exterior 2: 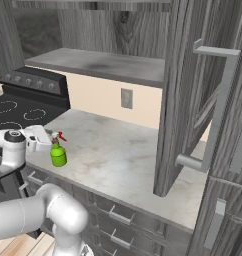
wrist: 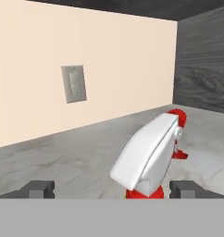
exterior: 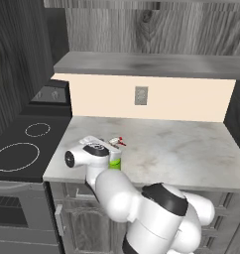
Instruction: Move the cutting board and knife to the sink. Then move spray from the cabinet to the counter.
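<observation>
Spanning the middle of both base views, the counter [exterior: 181, 149] carries the spray [exterior 2: 58, 152], which stands upright near its front edge, at lower left of the right base view. Above it, across the upper part of the frames, runs the cabinet [exterior 2: 193, 90] with its shelf [exterior: 151, 64]. At the left edge sits the stovetop [exterior: 18, 149]. On the wall, a switch plate [wrist: 73, 84] shows. Around the spray head, the gripper [wrist: 111, 190] has its jaws wide apart, fingertips [wrist: 37, 189] either side, not touching it

Cream wall [exterior: 102, 99], black stovetop [exterior: 23, 146]
</observation>
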